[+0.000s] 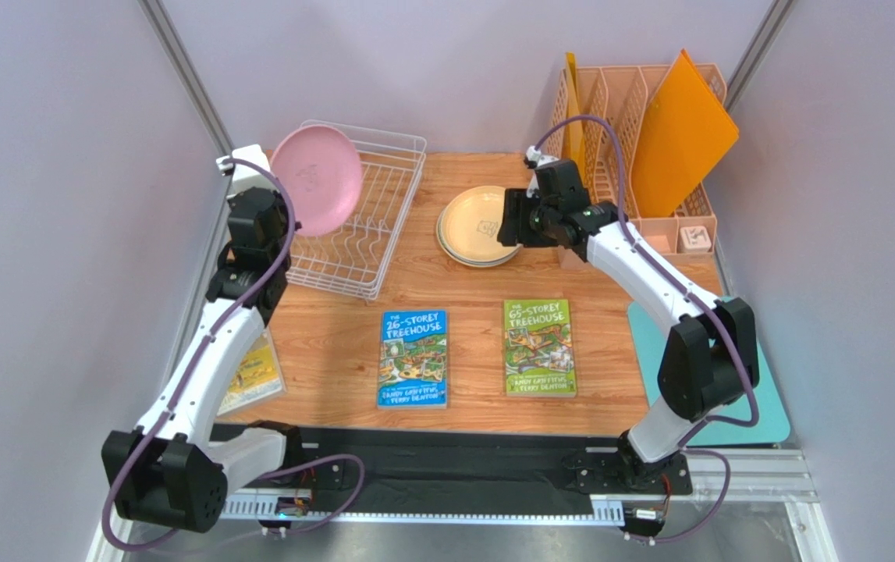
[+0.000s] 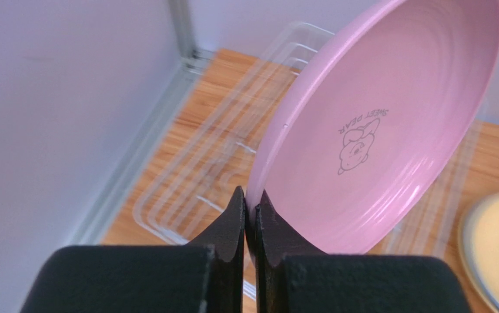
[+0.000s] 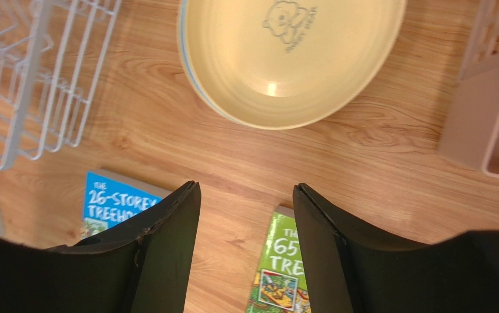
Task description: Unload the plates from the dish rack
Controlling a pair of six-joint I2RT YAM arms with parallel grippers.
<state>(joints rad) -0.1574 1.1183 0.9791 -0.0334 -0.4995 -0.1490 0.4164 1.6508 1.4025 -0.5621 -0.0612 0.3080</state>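
My left gripper [image 2: 252, 199] is shut on the rim of the pink plate [image 2: 389, 117] and holds it tilted above the white wire dish rack [image 1: 364, 217]; the plate [image 1: 316, 178] sits over the rack's left side. A stack of cream-yellow plates [image 1: 475, 225] with a blue edge between them lies flat on the table right of the rack, also in the right wrist view [image 3: 291, 55]. My right gripper [image 3: 245, 195] is open and empty, hovering just off the stack's near-right side [image 1: 525, 220]. No plates show in the rack [image 3: 30, 78].
A blue book [image 1: 413, 357] and a green book [image 1: 539, 347] lie on the wood table [image 1: 464, 293] in front. A peach slotted organizer [image 1: 639, 141] with orange folders stands at the back right. A teal mat [image 1: 768, 410] lies right, a yellow card [image 1: 250, 372] left.
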